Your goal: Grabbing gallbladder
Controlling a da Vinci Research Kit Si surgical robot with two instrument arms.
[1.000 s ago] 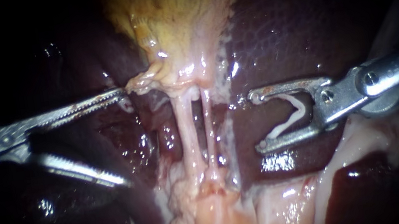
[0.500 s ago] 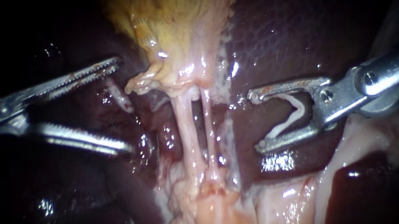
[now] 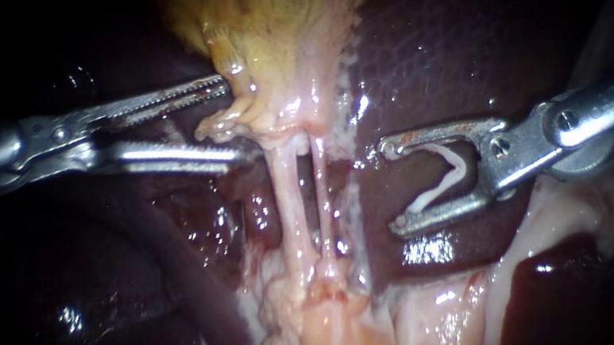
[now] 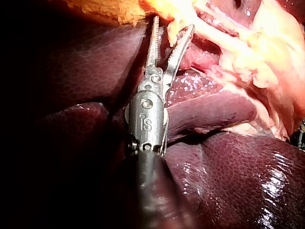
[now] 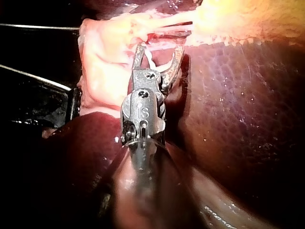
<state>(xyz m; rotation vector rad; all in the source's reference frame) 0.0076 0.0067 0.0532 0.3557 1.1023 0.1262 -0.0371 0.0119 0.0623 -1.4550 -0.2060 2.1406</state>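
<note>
The yellow gallbladder (image 3: 279,32) narrows downward into a pale neck with a curled fold (image 3: 224,124). My left instrument (image 3: 237,120) comes in from the left with serrated jaws open. The upper jaw lies at the gallbladder's edge and the lower jaw under the fold, with a gap still showing. In the left wrist view the left instrument (image 4: 172,24) has its tips at the yellow tissue. My right instrument (image 3: 393,187) stands over the liver with its jaws wide apart. A white V-shaped clip (image 3: 455,172) sits between them, touching both. The right instrument (image 5: 159,49) is also in its wrist view.
Two thin pale tubes (image 3: 286,191) (image 3: 321,186) run side by side from the neck down to pink fatty tissue (image 3: 329,330). Dark glossy liver (image 3: 448,32) surrounds everything. A dark lobe edge (image 3: 194,285) lies below the left instrument.
My left instrument has risen and advanced to the right, up to the gallbladder neck. Its jaws have narrowed around the curled fold. The right instrument has not moved.
</note>
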